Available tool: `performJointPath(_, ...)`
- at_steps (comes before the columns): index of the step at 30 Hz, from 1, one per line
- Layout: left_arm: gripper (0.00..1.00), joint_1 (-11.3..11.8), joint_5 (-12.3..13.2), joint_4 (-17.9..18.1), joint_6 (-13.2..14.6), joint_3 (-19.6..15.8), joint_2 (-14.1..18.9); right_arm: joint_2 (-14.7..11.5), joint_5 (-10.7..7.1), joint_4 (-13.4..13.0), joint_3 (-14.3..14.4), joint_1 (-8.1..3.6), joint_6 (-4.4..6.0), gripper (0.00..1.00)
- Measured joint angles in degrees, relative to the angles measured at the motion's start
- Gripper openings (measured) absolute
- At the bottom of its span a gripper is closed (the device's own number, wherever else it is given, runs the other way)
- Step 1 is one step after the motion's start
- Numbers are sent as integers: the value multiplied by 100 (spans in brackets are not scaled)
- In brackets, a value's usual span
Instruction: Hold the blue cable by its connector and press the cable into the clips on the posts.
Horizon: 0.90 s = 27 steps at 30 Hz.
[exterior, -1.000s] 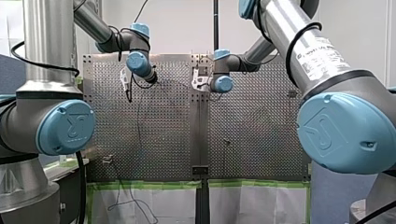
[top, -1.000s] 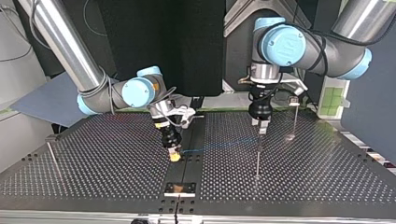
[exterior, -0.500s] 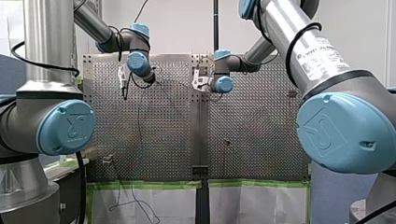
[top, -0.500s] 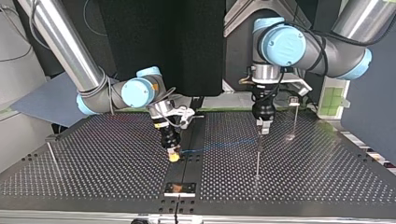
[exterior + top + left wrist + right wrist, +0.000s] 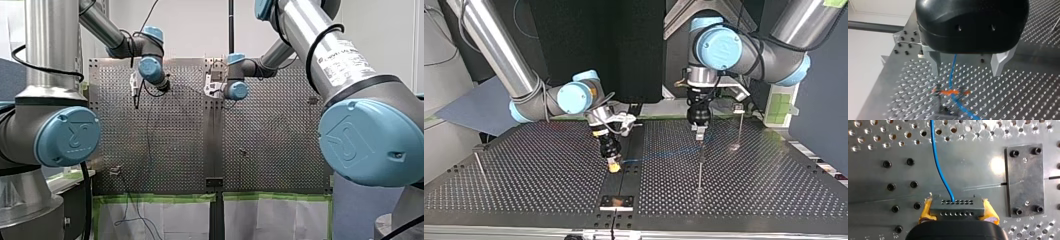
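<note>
Blue cable (image 5: 938,162): connector (image 5: 957,206) pinched in right gripper (image 5: 958,214); passes through wide-open left gripper (image 5: 966,72).

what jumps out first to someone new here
A thin blue cable runs from a dark grey perforated connector block clamped in my right gripper, at the middle of the perforated metal table. Further along, my left gripper hangs open over the cable at a blurred orange clip.

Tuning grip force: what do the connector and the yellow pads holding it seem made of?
The connector: probably hard plastic, matte dark grey, moulded rows of holes; the pads of my right gripper: likely soft rubber or foam, yellow, ragged at the edges.
</note>
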Motion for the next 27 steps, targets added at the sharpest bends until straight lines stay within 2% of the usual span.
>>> performJointPath(14,100,-170,-98,217,-116,49,-63,4,-8,-2,0,42,-11,0)
performJointPath(27,100,-382,-383,-104,-123,721,-524,12,-8,-2,0,41,-3,0)
